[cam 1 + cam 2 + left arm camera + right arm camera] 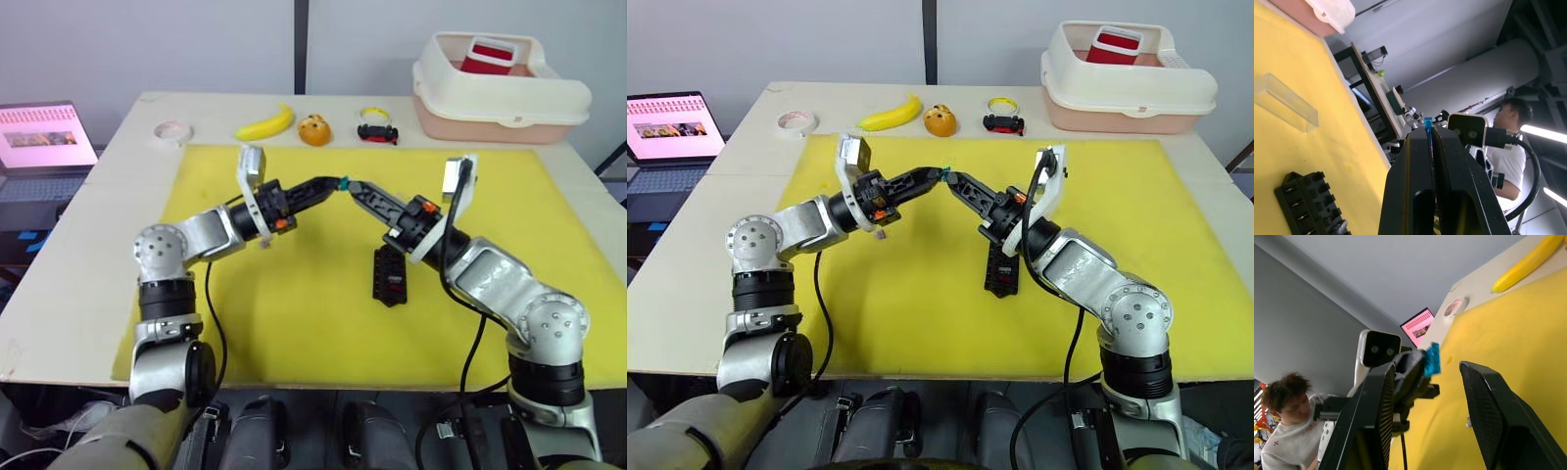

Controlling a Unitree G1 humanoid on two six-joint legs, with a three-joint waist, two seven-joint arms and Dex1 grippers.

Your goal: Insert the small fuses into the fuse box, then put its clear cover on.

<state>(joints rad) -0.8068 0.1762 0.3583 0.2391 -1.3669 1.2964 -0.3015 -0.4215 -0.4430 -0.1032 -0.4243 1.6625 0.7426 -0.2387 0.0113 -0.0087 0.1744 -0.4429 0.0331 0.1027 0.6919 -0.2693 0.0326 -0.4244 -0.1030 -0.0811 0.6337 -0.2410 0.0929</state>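
Fingers of the left gripper [1428,128] pinch a blue fuse [1432,359] in the air above the fuse box [389,274]; the right gripper [1427,382] faces it, fingers apart. A handover seems underway; next, closing squarely on the tiny fuse.

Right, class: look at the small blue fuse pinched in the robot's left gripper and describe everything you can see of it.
The blue fuse is a tiny, thin, translucent blue plastic piece. It is clamped between the shut fingertips of the left gripper, with just its end poking out beyond them. It is held in the air above the yellow mat, facing the open right gripper, which does not touch it.
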